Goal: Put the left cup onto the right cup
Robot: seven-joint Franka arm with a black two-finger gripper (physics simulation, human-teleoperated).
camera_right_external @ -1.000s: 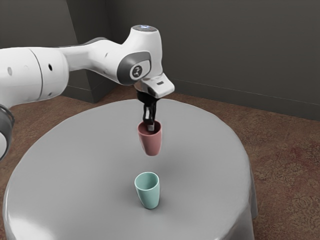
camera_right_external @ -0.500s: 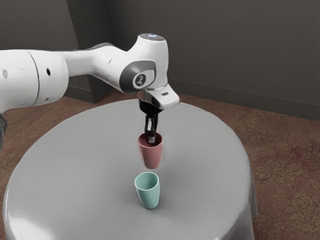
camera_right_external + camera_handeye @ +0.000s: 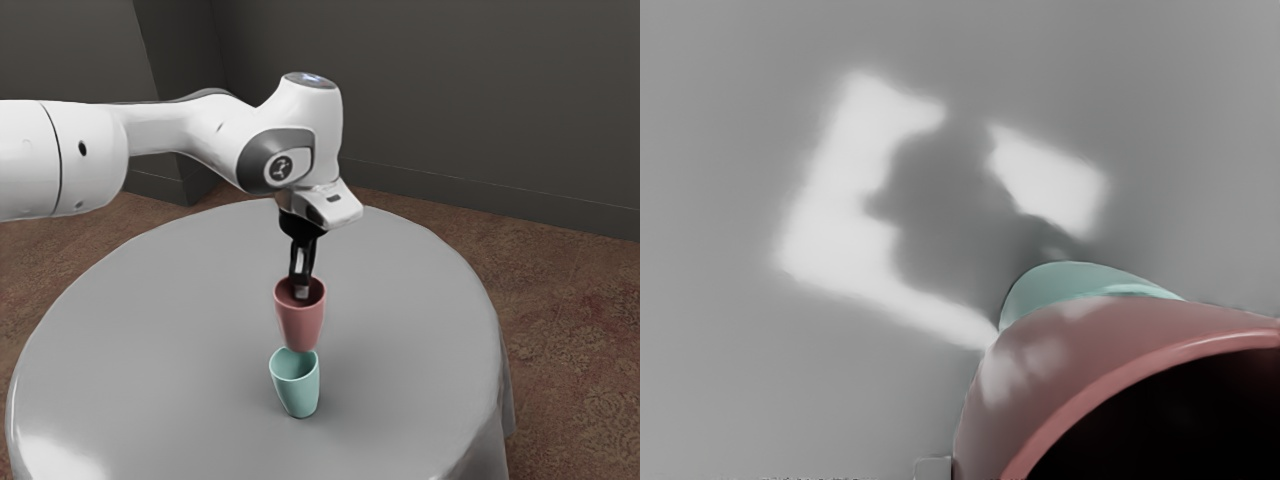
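A pink cup (image 3: 298,314) hangs upright in the air, its rim pinched by my black gripper (image 3: 302,283), which is shut on it. Directly below stands a teal cup (image 3: 295,385) on the round grey table (image 3: 150,340); the pink cup's base is at or just inside the teal rim. In the wrist view the pink cup (image 3: 1090,400) is large and blurred under my hand, with the teal cup (image 3: 1080,285) peeking out behind it.
The table drops off at its rounded edge well to the exterior view's right of the cups. Brown carpet (image 3: 570,330) and dark walls surround it. Bright light patches (image 3: 870,200) lie on the tabletop.
My gripper has carried the pink cup forward and down, from above and behind the teal cup to directly over it, now meeting its rim.
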